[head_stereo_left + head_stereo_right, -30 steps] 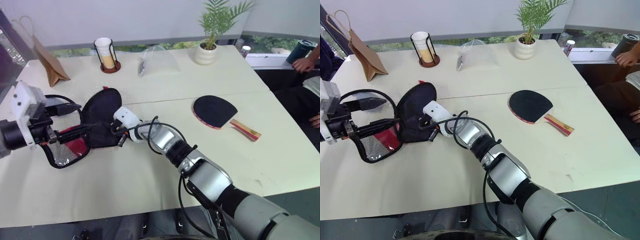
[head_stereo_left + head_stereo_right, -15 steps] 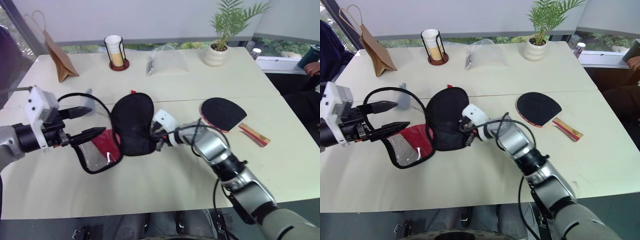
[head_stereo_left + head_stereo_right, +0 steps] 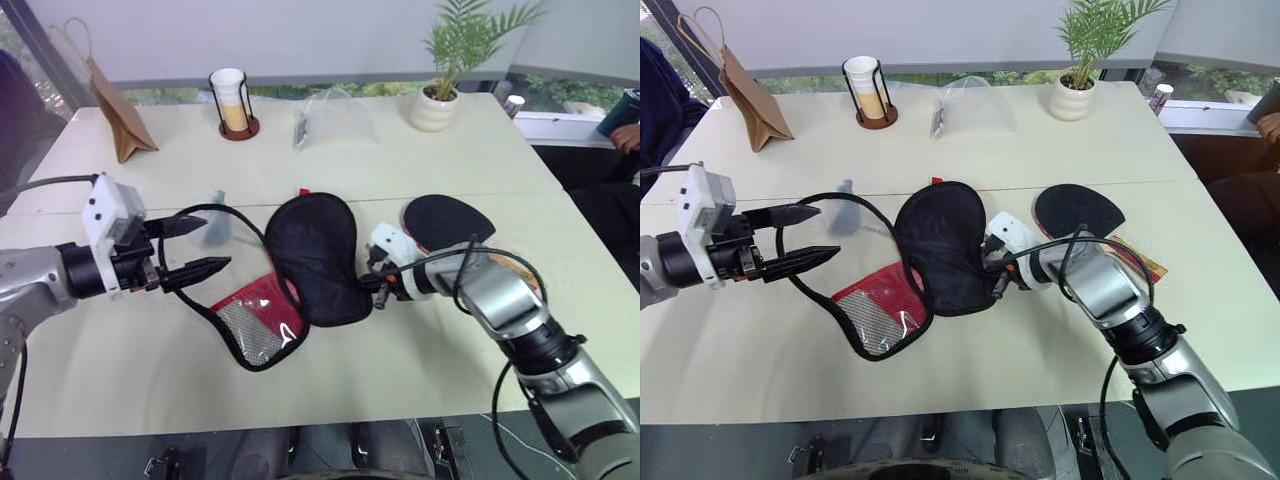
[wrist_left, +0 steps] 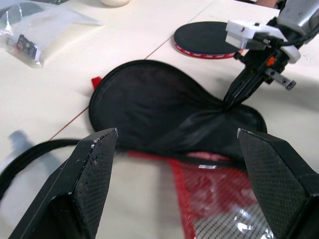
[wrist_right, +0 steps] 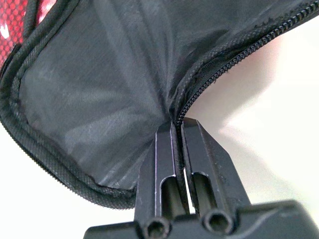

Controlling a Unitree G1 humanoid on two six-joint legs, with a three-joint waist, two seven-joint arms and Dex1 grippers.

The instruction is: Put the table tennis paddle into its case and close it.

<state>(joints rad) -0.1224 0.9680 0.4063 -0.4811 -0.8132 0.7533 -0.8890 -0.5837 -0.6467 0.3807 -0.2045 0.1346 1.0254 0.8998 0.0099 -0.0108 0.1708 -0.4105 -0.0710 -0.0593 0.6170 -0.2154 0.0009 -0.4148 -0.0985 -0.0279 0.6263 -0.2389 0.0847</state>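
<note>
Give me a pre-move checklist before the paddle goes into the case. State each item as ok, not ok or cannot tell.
1. Right gripper has a firm hold: ok, jaws shut on the zip edge of the case.
2. Left gripper ready to help: ok, jaws open, nothing between them, the thin black rim of the case lying below its fingers.
3. Case opened wide enough for the blade: ok, the black flap lies opened out beside the red mesh panel.
4. Table tennis paddle reachable: ok, flat on the table beside the right arm.
5. Paddle handle free: cannot tell, the arm covers most of it.
</note>
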